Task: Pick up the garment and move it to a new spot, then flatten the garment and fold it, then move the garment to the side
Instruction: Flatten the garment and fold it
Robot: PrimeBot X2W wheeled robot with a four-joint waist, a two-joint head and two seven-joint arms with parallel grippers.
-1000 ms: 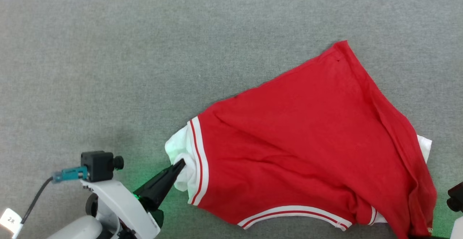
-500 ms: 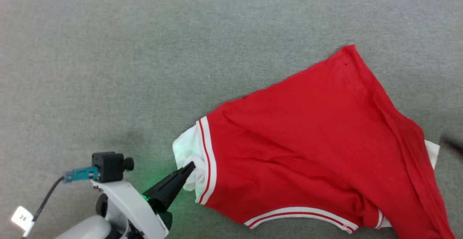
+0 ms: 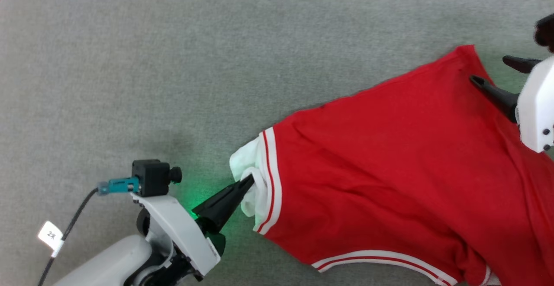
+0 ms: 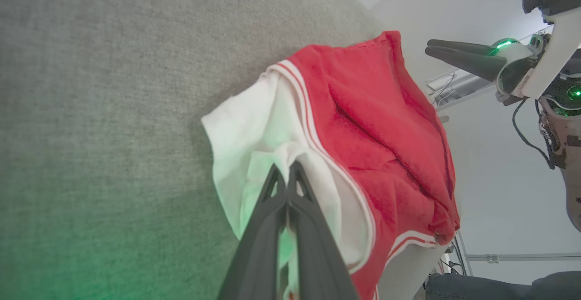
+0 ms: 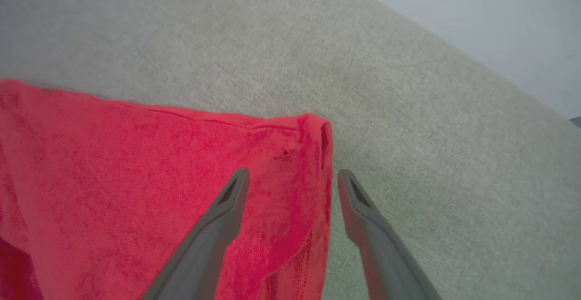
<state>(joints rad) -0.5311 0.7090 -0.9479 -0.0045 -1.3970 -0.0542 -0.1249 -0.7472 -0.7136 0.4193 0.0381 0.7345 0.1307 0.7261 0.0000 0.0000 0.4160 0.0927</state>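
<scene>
Head view: garment [image 3: 389, 169] rumpled on the grey surface [image 3: 173, 61]; left gripper [image 3: 249, 180] pinches its white sleeve [image 3: 244, 165], fingers together; right gripper [image 3: 490, 69] hovers, fingers spread, over the far red corner. Flattening seems in hand: you next grip that corner, pull taut.

Bare grey surface [image 3: 130, 61] leftward, garment [image 3: 389, 169] spread rightward

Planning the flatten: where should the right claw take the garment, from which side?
The garment's far red corner: flat and pointed on the grey surface. Come from above, right claw straddling its side edge; left claw holds the white sleeve.
</scene>
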